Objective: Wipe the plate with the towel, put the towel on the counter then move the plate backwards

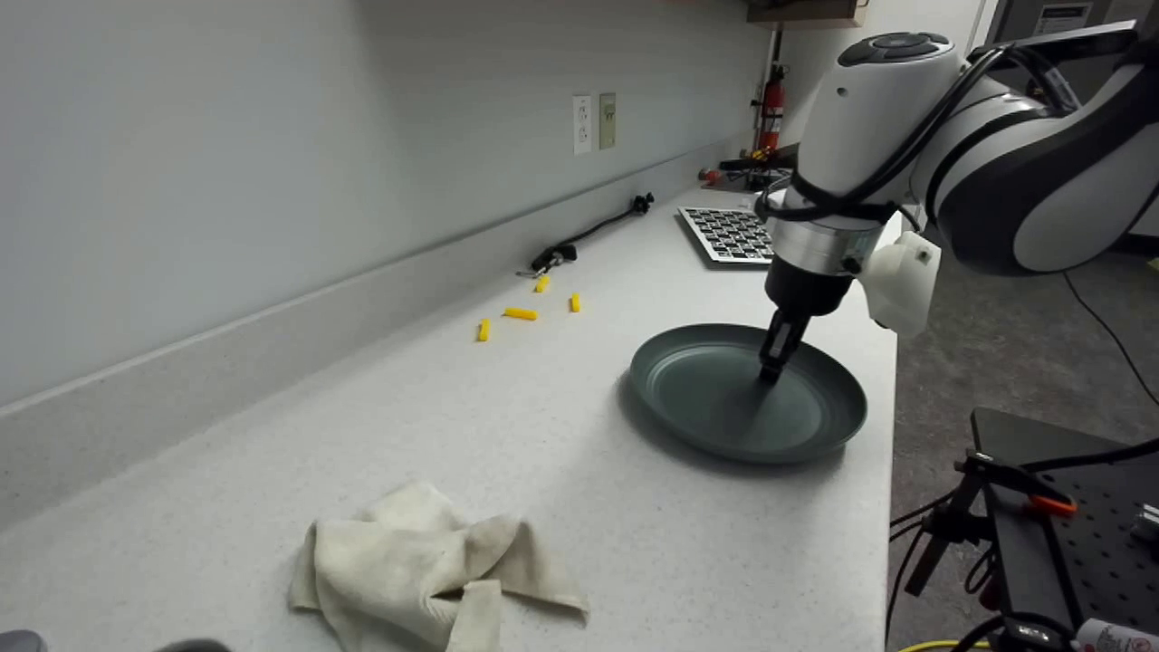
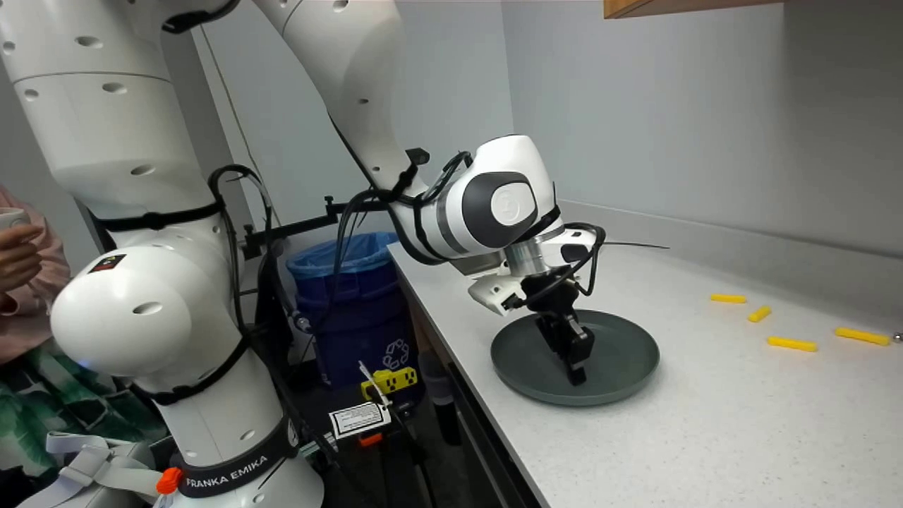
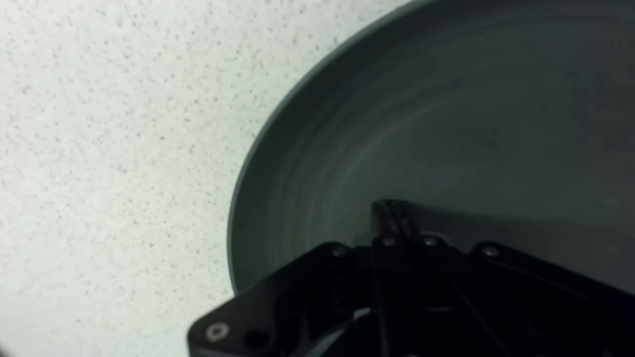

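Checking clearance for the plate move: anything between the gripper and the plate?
Nothing visible. The shut gripper points down at the inside of the plate, with no object between them; whether it touches, I can't tell. The towel and the yellow pieces lie on the counter, apart from the plate.

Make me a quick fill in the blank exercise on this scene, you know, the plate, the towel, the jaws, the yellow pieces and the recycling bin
1. Of the plate and the towel, the one the jaws are over is the ____.
2. The jaws are not open but ____.
3. The number of yellow pieces on the counter is ____.
4. The recycling bin is coloured ____.

Missing words: plate; shut; four; blue.
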Robot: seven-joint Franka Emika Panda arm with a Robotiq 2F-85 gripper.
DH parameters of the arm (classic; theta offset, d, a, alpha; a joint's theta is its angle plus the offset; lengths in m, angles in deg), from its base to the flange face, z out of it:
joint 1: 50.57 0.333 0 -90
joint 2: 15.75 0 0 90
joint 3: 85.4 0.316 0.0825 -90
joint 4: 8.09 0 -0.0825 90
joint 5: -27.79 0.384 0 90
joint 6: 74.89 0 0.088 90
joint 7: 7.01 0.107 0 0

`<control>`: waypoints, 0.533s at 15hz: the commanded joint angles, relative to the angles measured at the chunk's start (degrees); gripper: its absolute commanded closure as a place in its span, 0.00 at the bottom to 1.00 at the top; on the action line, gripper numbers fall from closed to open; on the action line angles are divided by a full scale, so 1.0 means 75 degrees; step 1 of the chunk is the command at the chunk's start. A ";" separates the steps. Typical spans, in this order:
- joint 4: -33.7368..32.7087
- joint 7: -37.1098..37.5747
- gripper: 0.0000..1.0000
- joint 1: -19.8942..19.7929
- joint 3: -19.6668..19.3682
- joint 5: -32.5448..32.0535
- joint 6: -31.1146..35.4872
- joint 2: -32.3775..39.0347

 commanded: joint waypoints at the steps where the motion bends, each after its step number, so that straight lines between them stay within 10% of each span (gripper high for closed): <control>1: 0.0255 -0.0257 1.00 -0.0078 -0.0065 -0.0031 0.0568 -0.0037; 8: 0.0380 -0.0876 1.00 -0.0080 -0.0120 0.0139 0.1105 0.0021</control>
